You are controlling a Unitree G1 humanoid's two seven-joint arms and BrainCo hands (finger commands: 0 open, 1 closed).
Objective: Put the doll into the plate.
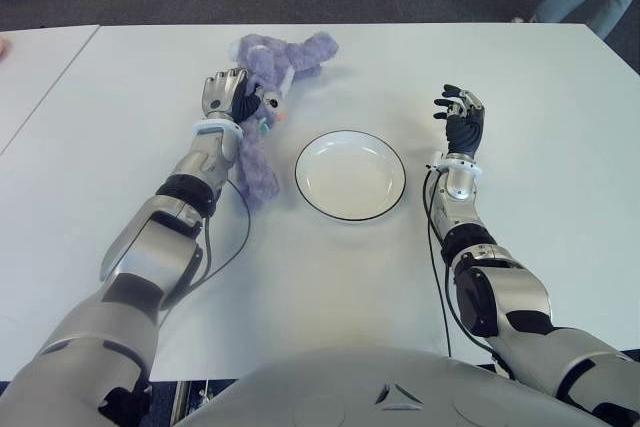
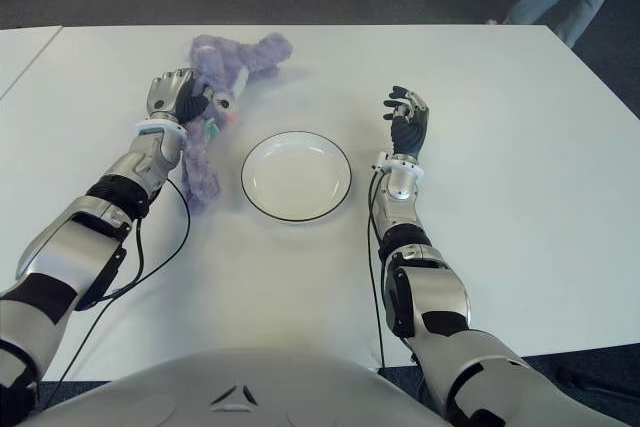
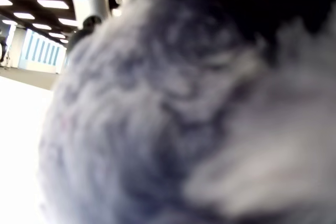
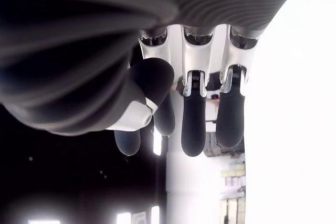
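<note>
Left hand (image 1: 226, 93) fingers clenched on doll (image 1: 268, 77), ten o'clock of empty plate (image 1: 350, 175); right hand (image 1: 461, 119) at two, released; bare desk (image 1: 330, 287) around.

bright, even overhead light | soft faint shadows on table (image 1: 520, 97) | left wrist view blurred by doll (image 3: 173, 114) fur | right wrist view backlit, glaring

fuzzy plush doll (image 1: 262, 82), glossy plate (image 1: 350, 175)
</note>
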